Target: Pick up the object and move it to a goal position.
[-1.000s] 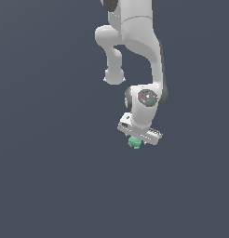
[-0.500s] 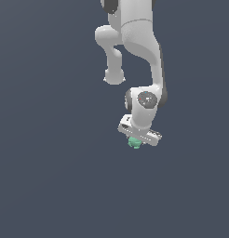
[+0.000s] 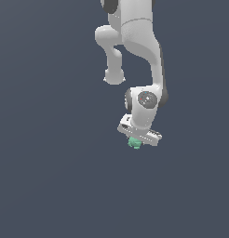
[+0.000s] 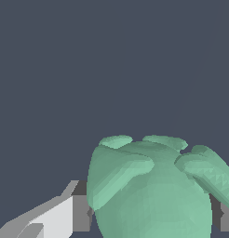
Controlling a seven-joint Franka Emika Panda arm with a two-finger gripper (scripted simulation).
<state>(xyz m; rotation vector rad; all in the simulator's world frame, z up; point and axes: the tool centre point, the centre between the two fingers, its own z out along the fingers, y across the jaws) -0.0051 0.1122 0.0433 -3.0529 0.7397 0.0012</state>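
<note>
Exterior view first: the white arm (image 3: pixel 135 42) hangs down from the top, and the gripper (image 3: pixel 136 139) sits a bit right of centre over a plain dark grey floor (image 3: pixel 46 186). The object (image 3: pixel 134 142), a small mint-green lumpy blob, pokes out right under the gripper's body, tucked between the fingers. No goal marker shows anywhere, so I can't tell where it's headed.

Wrist view: the blob fills the near part of the picture, with a grey finger pad (image 4: pixel 81 213) touching one flank and another pad just peeking out on the other side. So the jaws look clamped on the blob.

My guess is we're in the grasp stage. I'd keep the squeeze steady and move smoothly, since a lumpy round shape could roll out of flat pads.
</note>
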